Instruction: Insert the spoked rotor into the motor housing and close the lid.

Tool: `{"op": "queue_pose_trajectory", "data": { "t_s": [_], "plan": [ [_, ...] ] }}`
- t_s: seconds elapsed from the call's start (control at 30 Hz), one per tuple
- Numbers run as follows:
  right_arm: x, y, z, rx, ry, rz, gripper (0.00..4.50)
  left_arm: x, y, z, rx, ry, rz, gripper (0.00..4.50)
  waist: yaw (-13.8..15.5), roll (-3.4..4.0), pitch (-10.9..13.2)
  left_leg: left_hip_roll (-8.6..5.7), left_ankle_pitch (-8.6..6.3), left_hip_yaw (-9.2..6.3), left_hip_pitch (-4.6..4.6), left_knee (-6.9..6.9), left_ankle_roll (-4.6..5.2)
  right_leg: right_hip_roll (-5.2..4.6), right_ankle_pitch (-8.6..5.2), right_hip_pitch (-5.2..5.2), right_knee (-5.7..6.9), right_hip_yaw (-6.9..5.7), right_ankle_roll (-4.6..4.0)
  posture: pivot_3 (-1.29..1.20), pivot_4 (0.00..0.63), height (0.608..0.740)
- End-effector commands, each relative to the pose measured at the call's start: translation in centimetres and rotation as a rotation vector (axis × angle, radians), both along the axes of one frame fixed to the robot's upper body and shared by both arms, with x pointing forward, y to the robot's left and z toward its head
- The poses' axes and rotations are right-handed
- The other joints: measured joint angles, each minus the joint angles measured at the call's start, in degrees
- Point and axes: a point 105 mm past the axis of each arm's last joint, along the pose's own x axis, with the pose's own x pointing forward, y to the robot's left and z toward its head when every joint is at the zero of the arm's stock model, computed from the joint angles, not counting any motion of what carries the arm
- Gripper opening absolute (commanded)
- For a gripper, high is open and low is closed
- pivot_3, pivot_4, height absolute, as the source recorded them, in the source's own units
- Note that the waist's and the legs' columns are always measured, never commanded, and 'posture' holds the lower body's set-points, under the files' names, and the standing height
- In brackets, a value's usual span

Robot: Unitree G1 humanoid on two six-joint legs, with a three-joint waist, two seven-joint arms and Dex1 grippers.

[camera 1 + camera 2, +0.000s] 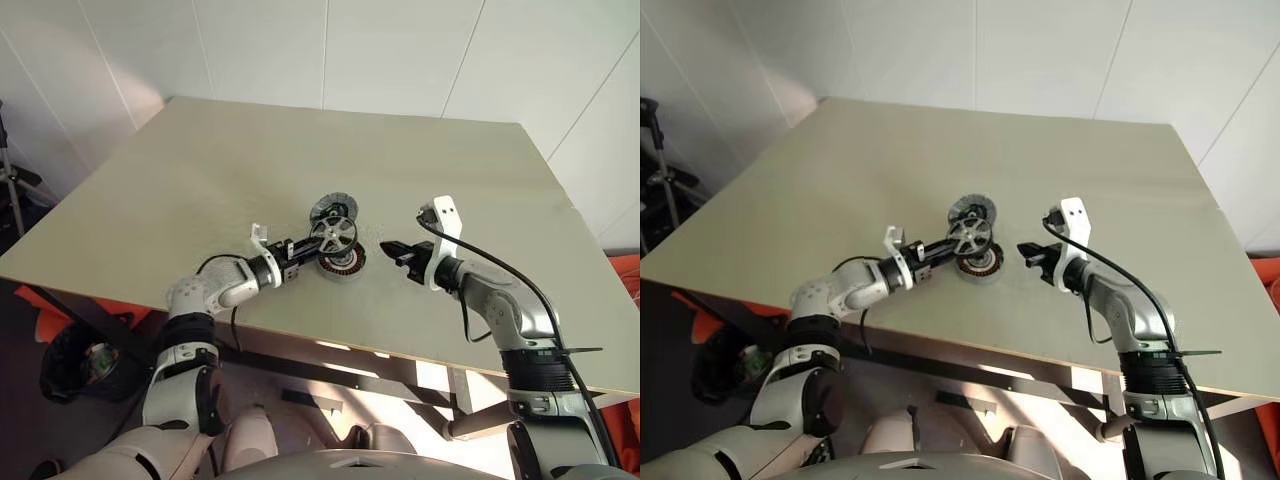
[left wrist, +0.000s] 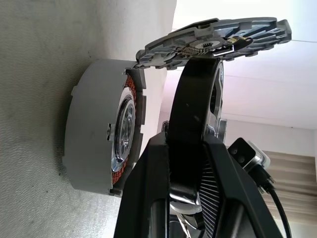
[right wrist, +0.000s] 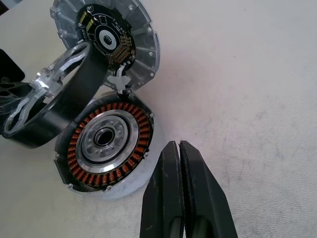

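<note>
You've got the spoked rotor (image 3: 47, 101), that dark-rimmed ring with silvery spokes, pinched by its rim in your left gripper (image 1: 300, 250), fingers narrowed onto it, and it hangs tilted just over the far-left edge of the motor housing (image 3: 105, 148), the round pale-grey cup with its copper winding ring and silvery centre. It isn't seated: from the right wrist view the windings are fully exposed and the rotor sits off to one side, edge-on rather than flat. The lid (image 3: 109, 42), the flat grey finned disc with a dark circuit-board centre, stands open behind the housing, apparently hinged or wired to it at the rim, though that join is hard to read. Your right gripper (image 3: 179, 148) rests just beside the housing on the beige table (image 1: 200, 170), fingers pressed together, holding nothing. So the pick-up is done; what's left, I'd judge, is levelling the rotor, centring it over the bore, lowering it in, then swinging the lid down.
</note>
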Motion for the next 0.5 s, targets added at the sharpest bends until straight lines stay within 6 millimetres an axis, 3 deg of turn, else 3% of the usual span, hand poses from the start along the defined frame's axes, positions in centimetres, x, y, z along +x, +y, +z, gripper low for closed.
{"op": "queue_pose_trajectory", "data": {
  "t_s": [0.03, 0.5],
  "plan": [
    [0.0, -0.1, 1.7, 0.020, -0.059, -0.004, 0.00, 0.5, -0.4, 0.6, -0.003, -0.015, -0.008, 0.43, 0.3, 0.00, 0.0, 0.00, 0.00, 0.00, 0.01, 0.00, 0.00, 0.00, 0.00, 0.00, 0.00, 0.00, 0.00, 0.00, 0.000, 0.740],
    [-0.5, -0.3, 2.1, 0.025, -0.067, -0.012, 0.00, 0.4, -1.0, -0.7, 0.105, 0.026, -0.035, 0.43, 0.8, 0.00, 0.0, 0.00, 0.00, -0.01, 0.11, 0.00, -0.01, -0.01, 0.01, 0.09, 0.00, 0.00, 0.02, 0.00, 0.000, 0.740]
  ]
}}
